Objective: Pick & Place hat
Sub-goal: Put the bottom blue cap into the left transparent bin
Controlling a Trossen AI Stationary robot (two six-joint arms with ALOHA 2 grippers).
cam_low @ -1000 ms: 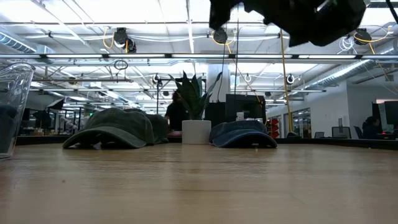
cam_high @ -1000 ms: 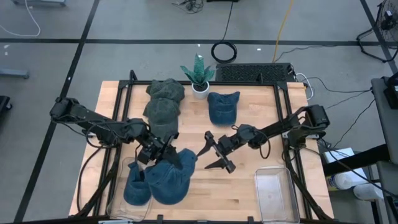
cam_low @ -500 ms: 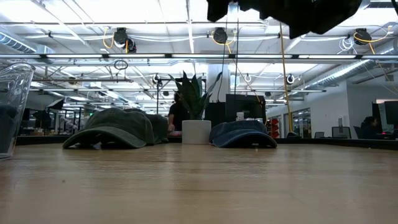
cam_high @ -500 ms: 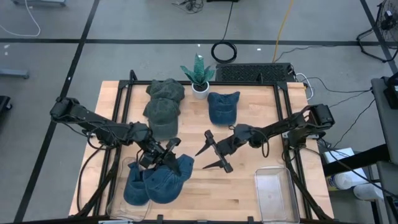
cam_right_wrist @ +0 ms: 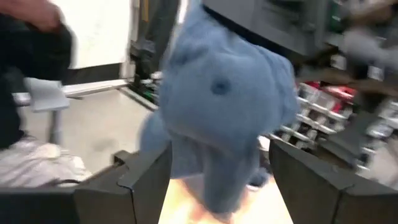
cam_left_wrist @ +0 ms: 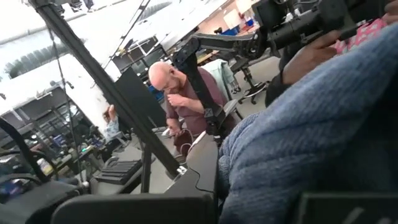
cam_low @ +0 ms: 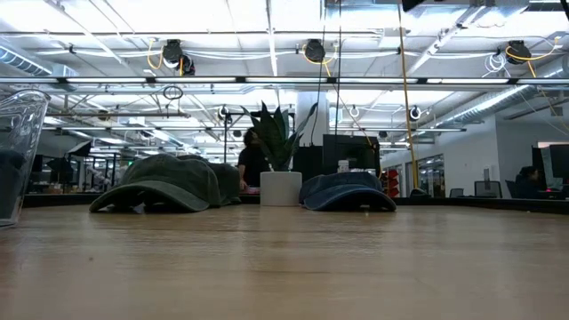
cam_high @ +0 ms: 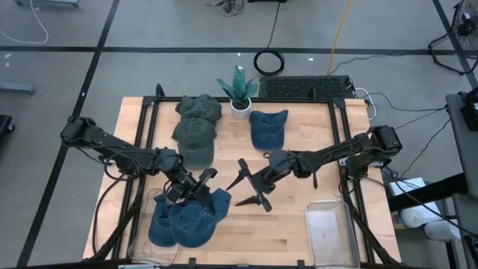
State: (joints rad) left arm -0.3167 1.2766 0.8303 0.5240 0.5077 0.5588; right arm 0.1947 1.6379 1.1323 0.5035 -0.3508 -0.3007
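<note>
Two blue hats (cam_high: pixel 187 223) down at lower left, left hand (cam_high: pixel 196 188) pinching one, right hand (cam_high: pixel 249 187) apart, empty, three hats left.

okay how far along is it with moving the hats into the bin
Done: one blue hat already lies in the clear bin at the table's near left. In hand: the left gripper is shut on a second blue hat, high over the table to the right of that bin. Left: a blue cap and two green caps lie by the potted plant. The right gripper hangs open mid-table, empty.
</note>
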